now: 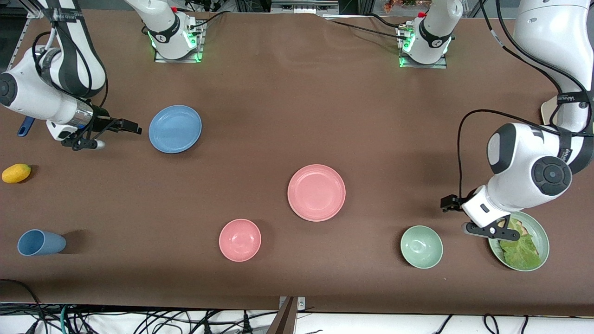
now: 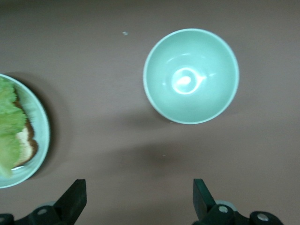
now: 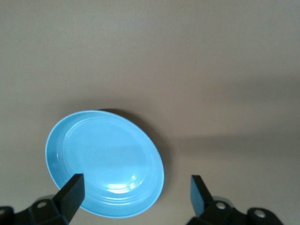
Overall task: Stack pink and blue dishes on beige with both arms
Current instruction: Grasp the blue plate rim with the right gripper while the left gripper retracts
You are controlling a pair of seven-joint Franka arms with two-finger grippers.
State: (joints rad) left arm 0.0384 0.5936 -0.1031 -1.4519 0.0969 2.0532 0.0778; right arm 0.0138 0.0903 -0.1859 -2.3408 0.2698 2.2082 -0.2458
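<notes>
While both arms hang above the brown desk (image 1: 297,116), the flat, round salmon-pink matte plate (image 1: 316,192) lies bare near the desk's middle. The flat, round light-blue matte plate (image 1: 175,129) lies farther from the front camera, toward the right arm's end. A cream-beige rim (image 1: 547,111) peeks out from under the left arm at that arm's end of the desk, mostly hidden.

The right gripper (image 1: 123,125) hangs just beside the blue plate, its fingers (image 3: 70,192) spread wide and holding nothing. The left gripper (image 1: 449,203) is over the desk near a pale green glossy bowl (image 1: 421,246), its fingers (image 2: 75,199) likewise spread and empty.

Beside that bowl sits a green plate carrying lettuce and bread (image 1: 540,236). A small, deep pink bowl (image 1: 240,240) lies nearer the front camera than the pink plate. A light-blue cup (image 1: 41,242) lies on its side and a yellow lemon-shaped fruit (image 1: 16,173) sits at the right arm's end.
</notes>
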